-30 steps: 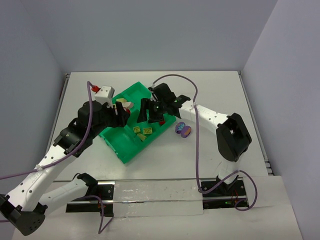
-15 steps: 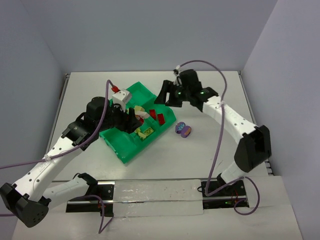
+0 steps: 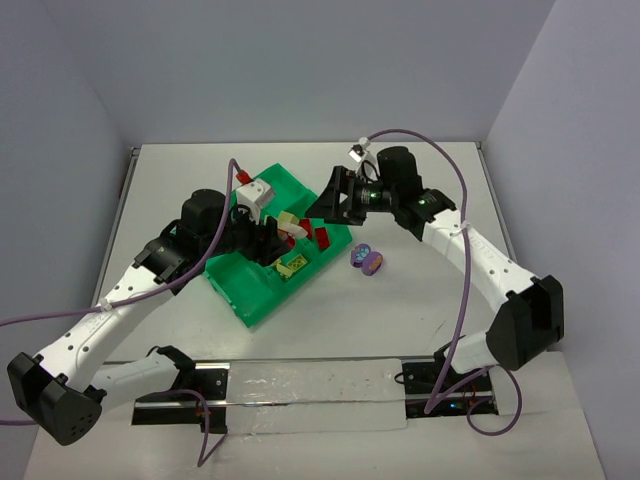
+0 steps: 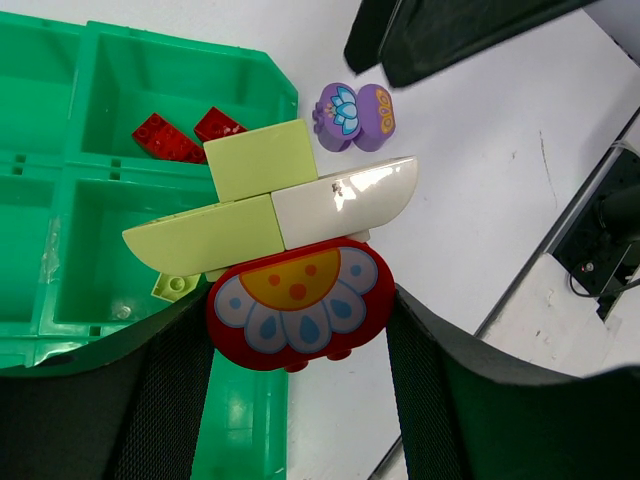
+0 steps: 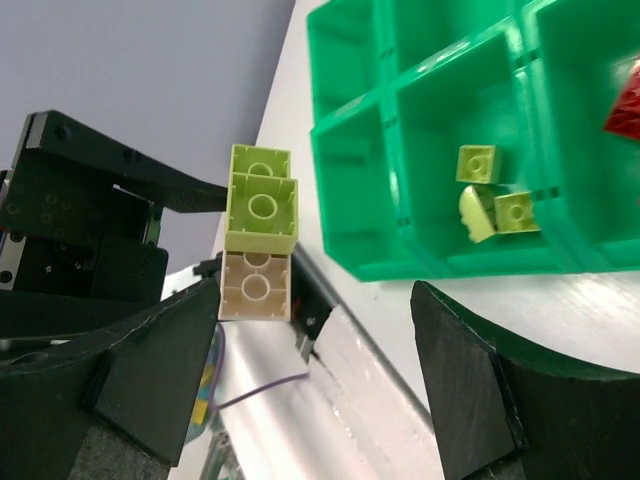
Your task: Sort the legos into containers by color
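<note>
Left gripper [image 4: 300, 300] is clamped on a clump of joined plastic bricks [image 4: 290, 230]. Its fingers [image 4: 170, 400] press the two sides of the bottom piece, a red rounded brick with a flower print [image 4: 300, 335]. Stacked on that are pale yellow-green bricks [image 4: 262, 160] and a cream curved piece [image 4: 345, 195].

The right wrist view shows the clump [image 5: 260, 235] from its hollow underside, in the air and clear of the bright green plastic compartment tray [image 3: 245, 290]. In the top view it sits over the tray's right-hand part.

Right gripper [image 5: 315, 300] has its fingers [image 5: 150, 370] spread wide with nothing between them. It sits at the tray's far right corner [image 3: 335, 200], just beside the held clump.

In the tray:
- Two small red bricks [image 4: 165, 138] lie in a compartment on the right side.
- Loose yellow-green bricks [image 5: 490, 190] lie in the next compartment, nearer the arm bases. There are about three; the exact count is unclear.

A purple brick pair with printed faces [image 3: 367, 260] lies on the white table [image 3: 420, 300], just right of the tray and outside it.
</note>
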Robot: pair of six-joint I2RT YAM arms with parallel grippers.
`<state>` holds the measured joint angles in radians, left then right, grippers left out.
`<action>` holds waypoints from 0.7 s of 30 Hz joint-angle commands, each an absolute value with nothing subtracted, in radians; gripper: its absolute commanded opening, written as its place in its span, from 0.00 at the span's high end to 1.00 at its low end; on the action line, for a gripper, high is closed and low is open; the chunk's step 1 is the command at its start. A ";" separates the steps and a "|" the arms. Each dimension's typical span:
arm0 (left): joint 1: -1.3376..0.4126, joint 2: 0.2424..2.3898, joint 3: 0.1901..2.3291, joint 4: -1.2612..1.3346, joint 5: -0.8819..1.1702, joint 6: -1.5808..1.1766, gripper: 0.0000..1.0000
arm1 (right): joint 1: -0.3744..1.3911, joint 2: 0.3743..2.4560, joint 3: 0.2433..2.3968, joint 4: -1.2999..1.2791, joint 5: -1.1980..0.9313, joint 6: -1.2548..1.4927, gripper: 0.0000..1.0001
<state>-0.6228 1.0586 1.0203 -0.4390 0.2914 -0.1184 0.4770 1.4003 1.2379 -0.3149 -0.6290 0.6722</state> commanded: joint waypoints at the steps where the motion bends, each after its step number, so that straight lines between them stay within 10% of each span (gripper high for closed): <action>1: -0.622 1.056 1.067 -0.381 0.324 -0.097 1.00 | 0.514 1.440 1.260 -0.218 -0.735 0.703 0.15; 21: -0.621 1.037 1.049 -0.396 0.299 -0.091 1.00 | 0.575 1.585 1.361 -0.104 -0.752 0.782 0.32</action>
